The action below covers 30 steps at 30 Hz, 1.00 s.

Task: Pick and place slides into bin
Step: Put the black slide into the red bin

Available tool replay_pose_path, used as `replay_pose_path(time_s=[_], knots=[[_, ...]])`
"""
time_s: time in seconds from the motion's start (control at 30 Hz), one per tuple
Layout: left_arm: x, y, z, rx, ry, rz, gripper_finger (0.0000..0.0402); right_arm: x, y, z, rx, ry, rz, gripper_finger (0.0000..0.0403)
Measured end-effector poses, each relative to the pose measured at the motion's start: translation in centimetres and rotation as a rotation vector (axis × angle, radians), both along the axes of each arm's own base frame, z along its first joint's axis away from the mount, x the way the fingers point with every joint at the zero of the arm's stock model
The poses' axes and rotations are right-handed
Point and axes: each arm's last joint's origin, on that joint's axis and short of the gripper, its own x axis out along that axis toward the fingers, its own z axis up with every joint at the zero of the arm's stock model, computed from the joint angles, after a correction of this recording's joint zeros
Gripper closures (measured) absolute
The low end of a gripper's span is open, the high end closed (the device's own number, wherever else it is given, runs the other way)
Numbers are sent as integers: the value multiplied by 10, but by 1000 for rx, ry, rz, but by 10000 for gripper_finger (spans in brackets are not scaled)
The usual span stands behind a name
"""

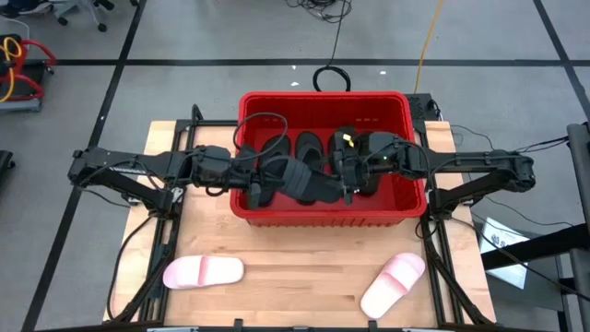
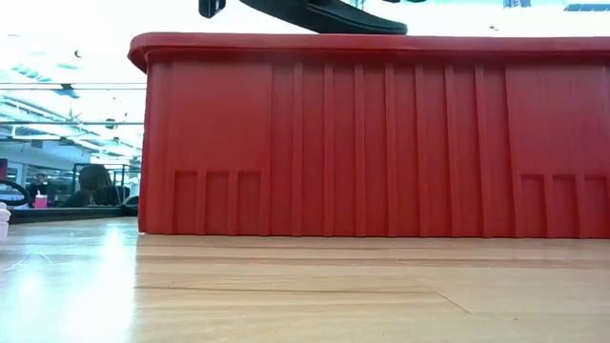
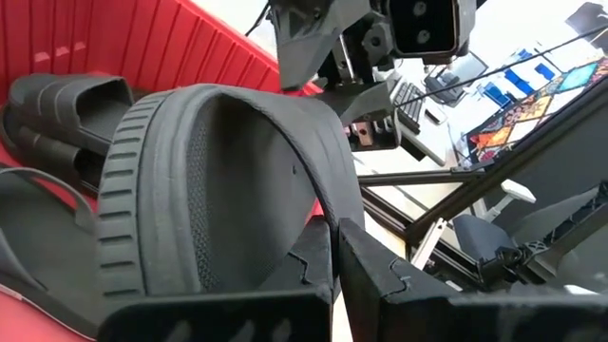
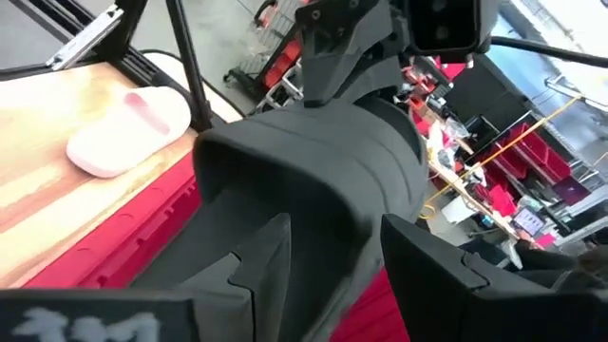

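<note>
Two pale pink slides, one [image 1: 203, 271] at the near left of the table [image 1: 304, 277] and one [image 1: 393, 283] at the near right, are lying on the wood outside the bin [image 1: 324, 214], well apart from both arms. Farther back, over the red bin's middle, both grippers are meeting on one black slide [image 1: 309, 181]. The left gripper [image 1: 267, 184] is clenched, pinching the slide's strap [image 3: 218, 180], while the right gripper [image 1: 348, 171] is partly open, its fingers [image 4: 261, 256] straddling the same sandal. Its long axis is running roughly between the two arms, above the rim. Beyond it, more black slides [image 1: 308, 146] are resting on the bin floor near the far wall. Dropping it probably needs only the left grip released.
</note>
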Motion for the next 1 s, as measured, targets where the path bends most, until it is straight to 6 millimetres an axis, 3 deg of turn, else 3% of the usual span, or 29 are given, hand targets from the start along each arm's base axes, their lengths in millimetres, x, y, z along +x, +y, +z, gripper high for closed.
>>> replay_pose_path(time_s=[0.27, 0.7, 0.83, 1.0], knots=[[0, 0, 0, -2, -3, -3, 401, 1, -2, 0, -64, -9, -62, 248], [0, 0, 1, -4, -6, -2, 401, 20, -4, -3, -71, -104, -61, 249], [0, 0, 1, -8, -7, 0, 401, 20, -4, -1, -69, -122, -62, 279], [0, 0, 1, -6, -11, 2, 401, 20, -4, 0, -34, -131, -68, 362]])
